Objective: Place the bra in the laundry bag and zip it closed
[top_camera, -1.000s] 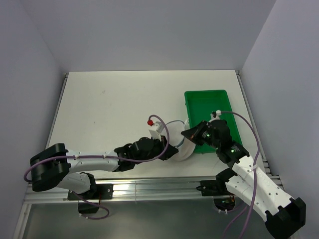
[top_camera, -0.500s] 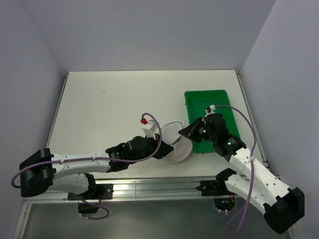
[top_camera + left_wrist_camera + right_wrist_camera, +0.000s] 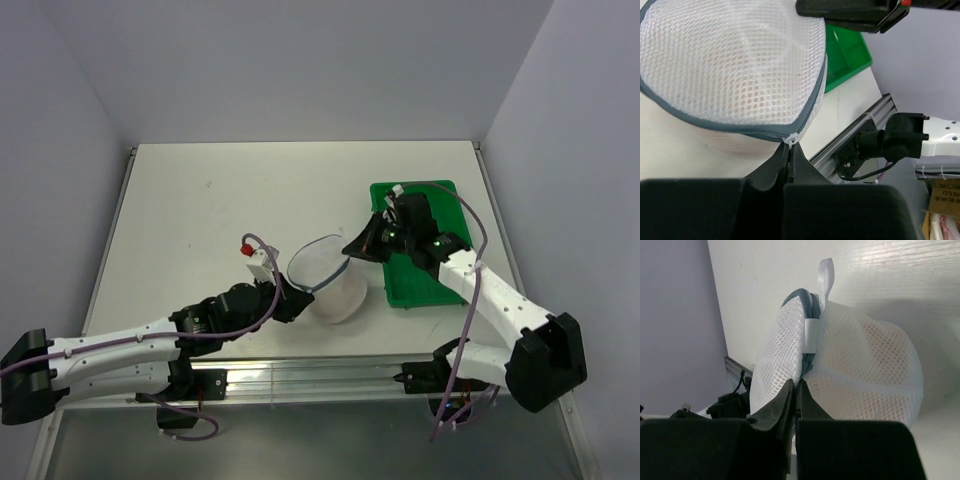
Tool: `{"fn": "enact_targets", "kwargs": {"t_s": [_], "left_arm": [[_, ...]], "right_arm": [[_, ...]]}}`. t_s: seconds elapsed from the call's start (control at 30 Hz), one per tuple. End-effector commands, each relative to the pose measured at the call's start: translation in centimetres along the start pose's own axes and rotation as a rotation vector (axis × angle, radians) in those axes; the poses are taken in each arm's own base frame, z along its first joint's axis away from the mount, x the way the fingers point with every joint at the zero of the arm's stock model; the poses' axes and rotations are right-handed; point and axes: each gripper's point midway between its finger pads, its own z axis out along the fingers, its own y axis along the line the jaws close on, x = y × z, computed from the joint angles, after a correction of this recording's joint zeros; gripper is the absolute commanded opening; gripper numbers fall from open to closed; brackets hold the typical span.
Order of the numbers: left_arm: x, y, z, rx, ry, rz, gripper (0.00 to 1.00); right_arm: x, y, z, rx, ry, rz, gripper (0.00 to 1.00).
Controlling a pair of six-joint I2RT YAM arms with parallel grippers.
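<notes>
One bag point(image 3: 328, 285) is sitting on the table point(image 3: 200, 220), just beside one green tray point(image 3: 415, 292); two grippers are gripping it. The left gripper point(image 3: 789, 150) is pinching its zip pull point(image 3: 790, 138); the right gripper point(image 3: 797, 386) is clamping its mesh edge. One bra point(image 3: 747, 90) is showing inside as a faint peach tint.

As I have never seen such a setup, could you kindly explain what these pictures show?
Two robot arms are bolted to a white table. One picture looks down from above. The other two come from a camera on each wrist. On the table rest a green tray and a round white mesh bag. The left tool pinches the bag's zip tab, and the right tool pinches the bag from the other side. Both tools are shut.
</notes>
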Motion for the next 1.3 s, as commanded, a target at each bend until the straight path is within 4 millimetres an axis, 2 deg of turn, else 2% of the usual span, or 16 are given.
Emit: {"fn": "enact_targets", "kwargs": {"t_s": [0.0,0.03,0.13,0.17,0.2,0.3,0.37,0.47,0.57,0.63,0.67,0.73,0.77,0.87,1.13,1.27], "left_arm": [[1.1,2.2,-1.3,-0.069,0.037,0.011,0.00],[1.0,2.3,-1.4,-0.071,0.032,0.009,0.00],[0.2,2.0,-1.7,-0.058,0.010,0.007,0.00],[-0.2,1.4,-1.8,-0.044,0.004,0.007,0.00],[0.1,1.7,-1.7,-0.063,0.024,0.026,0.00],[0.2,0.9,-0.9,-0.052,0.046,0.051,0.00],[-0.6,-0.8,-0.2,0.000,0.025,0.047,0.00],[-0.6,-2.0,1.1,0.024,0.034,0.054,0.00],[-0.6,-2.9,2.3,0.036,0.038,0.054,0.00],[-0.7,-3.3,3.0,0.036,0.038,0.057,0.00],[-0.7,-3.4,3.3,0.038,0.036,0.055,0.00],[-1.0,-3.8,3.6,0.043,0.024,0.047,0.00],[-1.0,-3.6,3.8,0.036,0.024,0.045,0.00],[-1.0,-3.2,4.0,0.007,0.013,0.028,0.00],[-0.1,-4.2,4.1,0.051,0.032,0.020,0.00],[0.3,-4.8,3.8,0.066,0.036,0.025,0.00]], "right_arm": [[-5.6,2.8,0.2,-0.042,-0.156,-0.093,0.00],[-5.5,2.7,1.0,-0.039,-0.126,-0.090,0.00],[-5.8,4.1,1.5,-0.056,-0.100,-0.089,0.16],[-5.9,4.0,1.5,-0.028,-0.113,-0.090,0.37],[-5.7,5.0,1.1,-0.030,-0.124,-0.113,0.44],[-5.2,5.0,-0.3,0.033,-0.150,-0.118,0.64],[-4.8,4.3,-1.1,0.075,-0.159,-0.110,0.86],[-4.1,3.9,-2.6,0.083,-0.177,-0.096,0.86],[-0.6,4.6,-3.5,0.031,-0.135,-0.029,0.85],[1.8,4.2,-4.1,0.016,-0.134,-0.008,0.85],[3.2,2.9,-3.7,0.030,-0.110,0.055,0.85],[4.6,3.2,-4.3,-0.026,-0.105,0.097,0.84],[6.0,2.3,-4.0,-0.019,-0.077,0.140,0.83],[7.5,1.6,-4.5,-0.032,-0.074,0.200,0.83],[7.5,1.0,-4.5,-0.067,-0.117,0.305,0.83],[7.4,1.0,-3.4,-0.067,-0.115,0.354,0.82]]}}
